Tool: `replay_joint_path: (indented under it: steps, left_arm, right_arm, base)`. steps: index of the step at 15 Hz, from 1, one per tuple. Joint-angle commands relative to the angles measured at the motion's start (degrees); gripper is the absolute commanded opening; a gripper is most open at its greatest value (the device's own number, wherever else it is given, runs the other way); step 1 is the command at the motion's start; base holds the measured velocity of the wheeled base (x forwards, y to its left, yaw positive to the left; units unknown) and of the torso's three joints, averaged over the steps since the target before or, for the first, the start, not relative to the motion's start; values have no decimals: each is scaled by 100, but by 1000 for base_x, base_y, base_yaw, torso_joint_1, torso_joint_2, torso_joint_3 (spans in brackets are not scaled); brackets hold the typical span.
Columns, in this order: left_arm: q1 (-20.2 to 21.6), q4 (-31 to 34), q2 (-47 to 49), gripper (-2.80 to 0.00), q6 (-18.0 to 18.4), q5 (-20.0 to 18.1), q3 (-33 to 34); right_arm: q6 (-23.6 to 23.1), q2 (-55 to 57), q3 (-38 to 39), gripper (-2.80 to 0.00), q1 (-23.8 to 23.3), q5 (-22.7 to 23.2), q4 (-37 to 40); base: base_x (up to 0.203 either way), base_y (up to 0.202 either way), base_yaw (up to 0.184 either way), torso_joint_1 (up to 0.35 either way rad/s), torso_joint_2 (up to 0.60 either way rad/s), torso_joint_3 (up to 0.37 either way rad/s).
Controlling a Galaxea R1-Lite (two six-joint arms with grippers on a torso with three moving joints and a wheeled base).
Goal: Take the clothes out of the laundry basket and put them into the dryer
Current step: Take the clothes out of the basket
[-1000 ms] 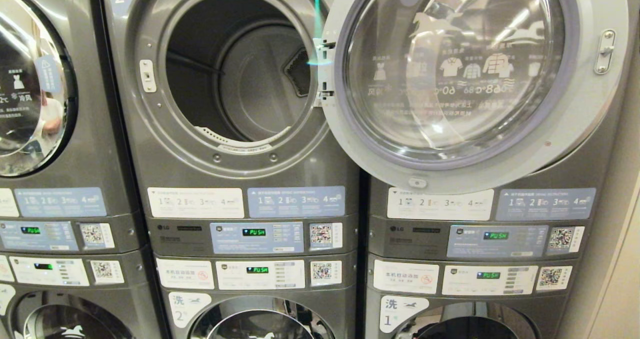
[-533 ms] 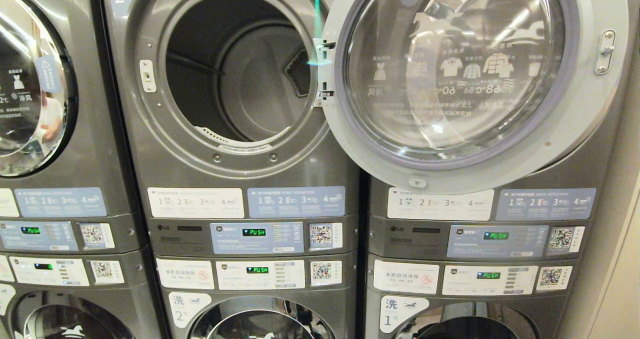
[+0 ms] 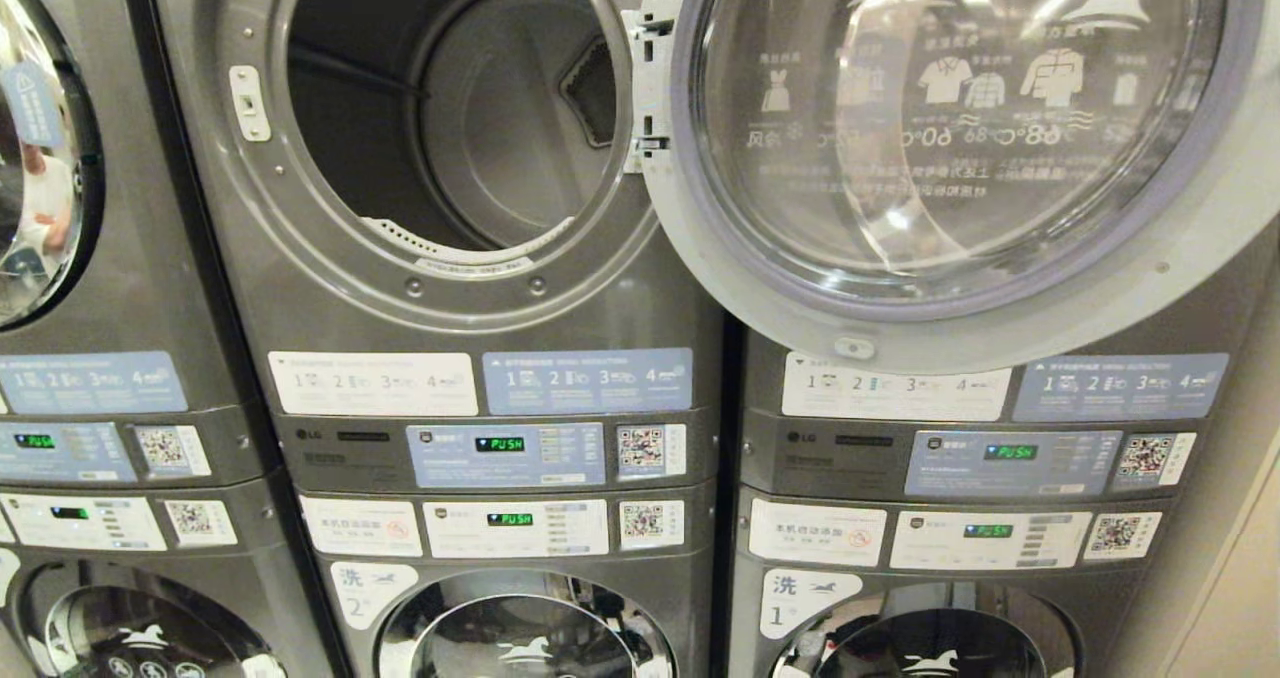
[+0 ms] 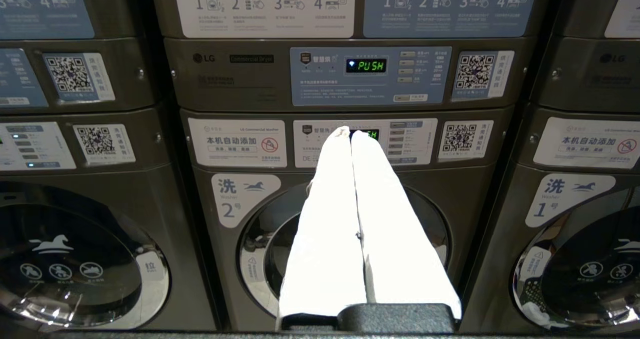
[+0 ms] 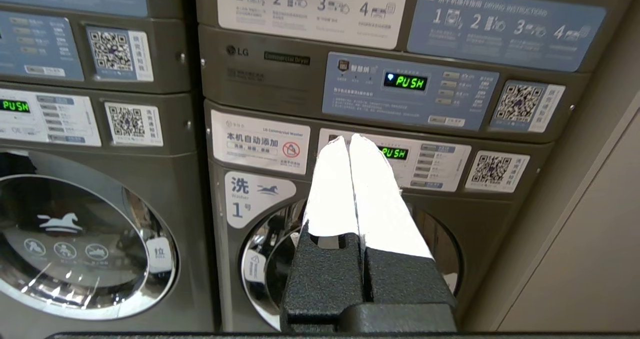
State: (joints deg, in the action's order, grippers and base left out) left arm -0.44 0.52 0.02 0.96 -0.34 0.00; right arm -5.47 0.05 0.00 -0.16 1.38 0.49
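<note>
The dryer (image 3: 450,118) in the middle column is standing with its round door (image 3: 940,148) swung fully open to the right, covering the front of the neighbouring machine; its drum (image 3: 500,128) is showing bare grey metal with no clothes visible inside; the laundry basket and the clothes are not appearing in any view; the left end effector (image 4: 346,131) is hanging in front of the washer marked 2 (image 4: 345,239), its white fingers (image 4: 325,219) pressed together and holding nothing; the right end effector (image 5: 347,139) is hanging in front of the washer marked 1 (image 5: 350,249), its fingers likewise closed on nothing; green PUSH displays (image 3: 499,444) are glowing on the control panels (image 3: 505,455) below the open dryer
</note>
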Motion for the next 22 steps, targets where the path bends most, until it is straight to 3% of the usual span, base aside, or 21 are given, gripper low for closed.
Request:
replay_joint_path:
  steps: [1, 13, 17, 19, 22]
  left_arm:
    - [0, 0, -2, -280, 0, -1, 0]
    - [0, 0, -2, -280, 0, -1, 0]
    - [0, -8, -2, -280, -16, -1, 0]
    - [0, -8, -2, -280, -26, 8, 0]
    - [0, -8, -2, -280, -17, 17, 0]
  right_arm:
    - [-3, -5, 0, -280, -2, 3, 4]
    - [20, -5, 0, -280, 5, 3, 4]
    - [56, -4, 0, -280, 2, 37, 4]
    - [-156, -4, 0, -280, 4, 104, 4]
    - [-15, 4, 0, -280, 6, 5, 4]
  base:
    - [0, 0, 0, 0, 4, -200]
    - [0, 0, 0, 4, 3, -197]
    - [0, 0, 0, 5, 5, -49]
    - [0, 0, 0, 0, 0, 0]
    - [0, 0, 0, 0, 0, 0]
